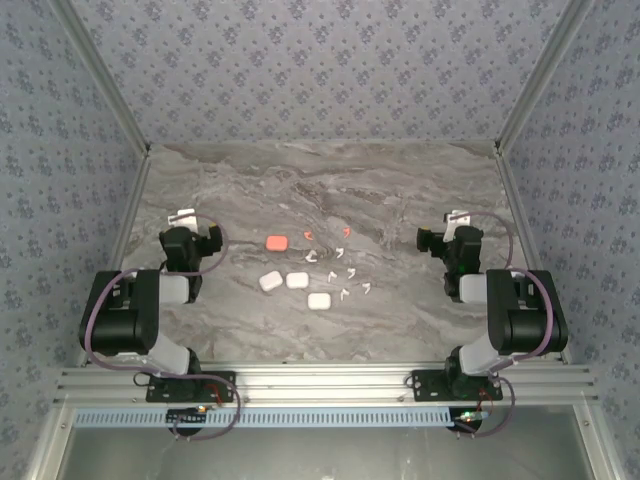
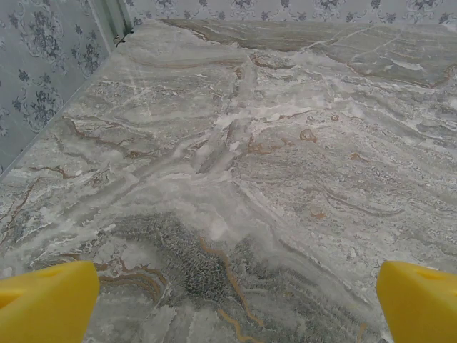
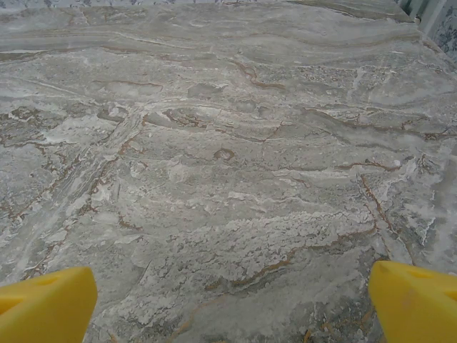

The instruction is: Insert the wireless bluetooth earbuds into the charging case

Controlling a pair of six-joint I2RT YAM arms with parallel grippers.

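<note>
Several tiny white earbuds [image 1: 347, 283] lie scattered on the marble table [image 1: 400, 190] near its middle, with two red earbuds [image 1: 309, 235] just behind them. A red charging case [image 1: 276, 243] and three white charging cases [image 1: 297, 281] sit shut beside them. My left gripper [image 1: 183, 222] rests at the left side, well apart from the cases. Its yellow fingertips [image 2: 46, 304] stand wide apart over bare marble: open, holding nothing. My right gripper [image 1: 457, 222] is at the right side, its yellow fingertips [image 3: 414, 300] likewise wide apart and open over bare marble.
Patterned walls [image 1: 320, 70] enclose the table on three sides, with metal corner posts [image 1: 105, 85] at the back left and right. An aluminium rail [image 1: 320, 385] carries both arm bases at the near edge.
</note>
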